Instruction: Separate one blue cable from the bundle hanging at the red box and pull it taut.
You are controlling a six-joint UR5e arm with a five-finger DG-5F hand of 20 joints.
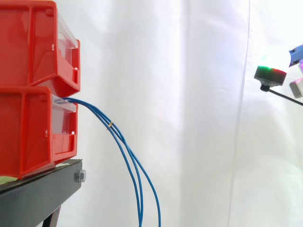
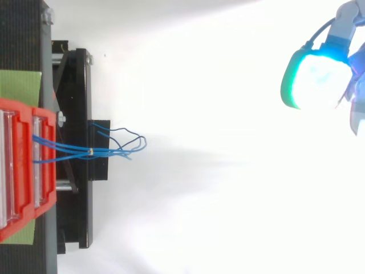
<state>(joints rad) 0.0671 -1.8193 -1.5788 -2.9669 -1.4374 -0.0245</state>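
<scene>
Bundle of thin blue flexible cables [image 1: 100, 115] exits the front lip of the lower red plastic bin [image 1: 28, 132]. That bin sits at the front edge of the black metal stand [image 1: 42, 194], w/ an upper red plastic bin [image 1: 28, 42] stacked on it. A small yellowish tie band [image 1: 110, 124] holds the strands together just beyond the bin front. Below the band they fan slightly apart.

Orientation: the long axis leaves the bin approx. level, pointing away from the stand's front edge toward the hand's side. It then curves down and runs near vertical out of the side view's bottom. In the top view the strands cross the stand's front edge at right angles and end in loose curls just past it.

Handling (est.): light, limp, smooth-jacketed, w/ no stiffness to push against. A strand will likely slip from a loose pinch and drag its neighbours along. Recommended hold: the outermost strand, below the band, where the strands stand apart. Above the band they lie close together, save for one strand that stands apart near the bin. Pull dir.: away from the bin front.

Robot hand [image 1: 270, 74]: before the white curtain [image 1: 189, 94], higher than the cable exit, well apart from the bundle. No cable contact. Open or closed: cannot tell.
</scene>
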